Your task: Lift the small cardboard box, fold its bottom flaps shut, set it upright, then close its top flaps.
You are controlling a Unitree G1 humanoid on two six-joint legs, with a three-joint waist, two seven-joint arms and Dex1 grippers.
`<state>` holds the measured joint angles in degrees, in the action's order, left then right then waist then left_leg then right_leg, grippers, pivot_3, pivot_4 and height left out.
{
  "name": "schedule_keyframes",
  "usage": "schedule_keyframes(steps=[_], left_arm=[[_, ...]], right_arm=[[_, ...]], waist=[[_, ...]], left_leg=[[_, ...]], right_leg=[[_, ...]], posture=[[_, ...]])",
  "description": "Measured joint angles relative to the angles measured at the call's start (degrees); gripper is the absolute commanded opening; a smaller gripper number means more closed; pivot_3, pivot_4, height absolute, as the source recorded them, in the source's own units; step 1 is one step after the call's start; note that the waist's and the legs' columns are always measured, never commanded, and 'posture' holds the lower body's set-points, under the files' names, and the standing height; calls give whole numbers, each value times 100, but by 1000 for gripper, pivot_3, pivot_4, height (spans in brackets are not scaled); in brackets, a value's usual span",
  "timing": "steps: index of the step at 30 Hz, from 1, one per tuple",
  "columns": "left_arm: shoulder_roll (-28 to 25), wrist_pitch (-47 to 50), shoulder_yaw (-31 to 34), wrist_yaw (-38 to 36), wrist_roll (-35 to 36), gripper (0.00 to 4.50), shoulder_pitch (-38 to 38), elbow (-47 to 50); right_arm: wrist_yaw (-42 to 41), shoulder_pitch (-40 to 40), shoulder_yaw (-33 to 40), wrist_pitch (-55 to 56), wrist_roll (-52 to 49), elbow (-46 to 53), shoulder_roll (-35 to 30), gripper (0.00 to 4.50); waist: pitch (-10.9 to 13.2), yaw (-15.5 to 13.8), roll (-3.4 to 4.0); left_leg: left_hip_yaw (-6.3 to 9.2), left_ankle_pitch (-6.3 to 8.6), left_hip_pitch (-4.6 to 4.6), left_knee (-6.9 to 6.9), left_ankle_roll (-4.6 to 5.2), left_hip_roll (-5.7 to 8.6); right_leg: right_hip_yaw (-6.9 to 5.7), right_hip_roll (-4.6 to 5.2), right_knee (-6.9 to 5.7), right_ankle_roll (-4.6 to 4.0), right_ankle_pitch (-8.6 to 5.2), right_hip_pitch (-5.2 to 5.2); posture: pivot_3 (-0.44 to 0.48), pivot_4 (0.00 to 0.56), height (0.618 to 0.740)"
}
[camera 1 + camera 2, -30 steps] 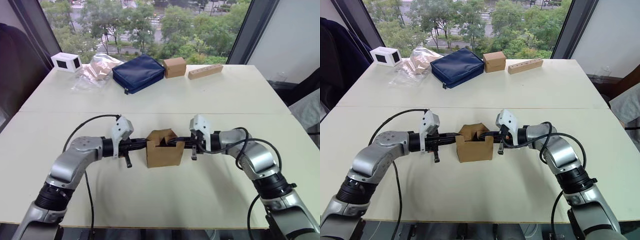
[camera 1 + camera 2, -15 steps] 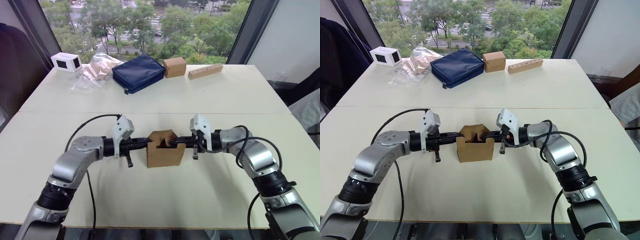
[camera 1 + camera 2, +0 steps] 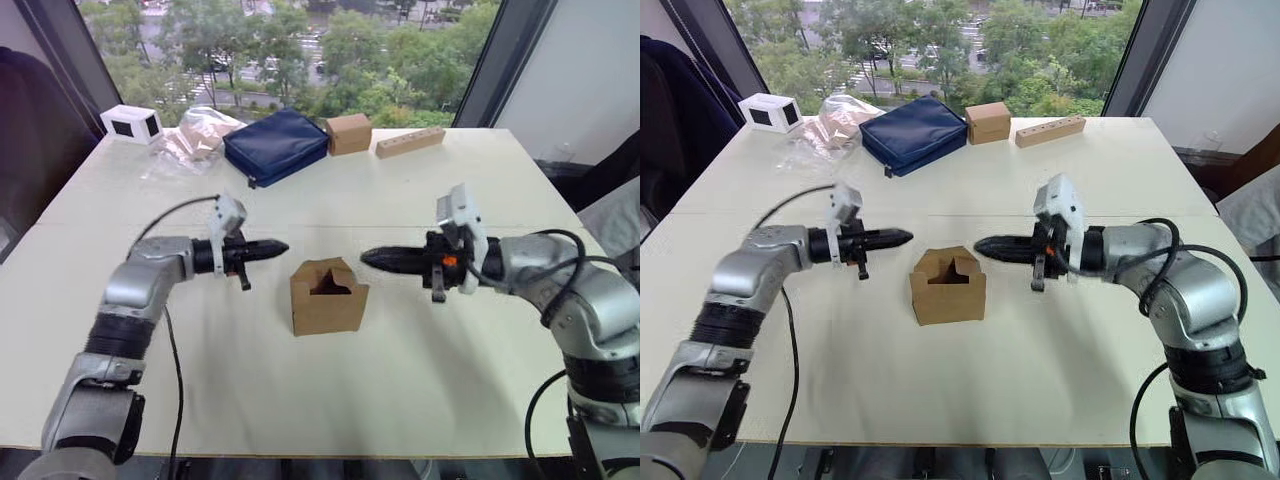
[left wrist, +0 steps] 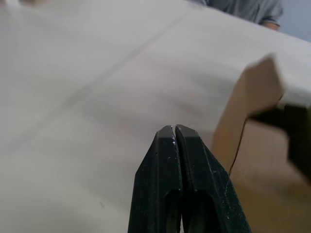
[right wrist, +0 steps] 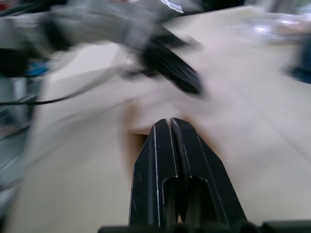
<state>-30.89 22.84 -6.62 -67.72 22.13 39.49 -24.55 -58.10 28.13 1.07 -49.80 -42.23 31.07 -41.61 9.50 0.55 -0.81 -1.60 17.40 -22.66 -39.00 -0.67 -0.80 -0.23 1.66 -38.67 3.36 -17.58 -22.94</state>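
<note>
Both tools are hovering clear of the box
Small cardboard box (image 3: pixel 328 296) is sitting mid-tabletop (image 3: pixel 450 180); left tool (image 3: pixel 280 245) at its 10 o'clock, right tool (image 3: pixel 366 258) at 2 o'clock, each pinched closed, empty.

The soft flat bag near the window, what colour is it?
The bag is dark navy blue, clearest in the right eye view.
</note>
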Motion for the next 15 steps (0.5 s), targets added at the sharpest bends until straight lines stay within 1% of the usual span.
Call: schedule_keyframes(steps=[3,6,9,15], left_arm=[[178,-383,-110,-302,-236,53,353,-861],[430,-632,-115,-541,-406,53,718,-1638],[702,-865,-117,-729,-504,53,894,-2002],[899,-1108,-106,-882,-674,53,921,-2288]], right_arm=[[185,-147,-165,-183,-161,510,-32,0],[429,-199,-598,-49,139,741,-45,0],[632,-212,-1089,304,677,699,18,0],[795,-92,-1612,820,1541,308,4,0]], waist=[[1,0,-2],[0,3,-3],[-1,5,-3],[-2,14,-3]], left_leg=[[0,2,-11,-8,3,1],[0,3,-21,-9,6,1],[0,3,-58,-19,6,2],[0,0,-62,-21,3,2]], right_leg=[[0,1,13,1,1,-2],[-1,0,15,1,1,-11],[-2,-4,5,4,2,-49],[-2,-9,-13,5,3,-61]], posture=[[0,150,740],[0,150,740],[0,150,740],[0,150,740]])
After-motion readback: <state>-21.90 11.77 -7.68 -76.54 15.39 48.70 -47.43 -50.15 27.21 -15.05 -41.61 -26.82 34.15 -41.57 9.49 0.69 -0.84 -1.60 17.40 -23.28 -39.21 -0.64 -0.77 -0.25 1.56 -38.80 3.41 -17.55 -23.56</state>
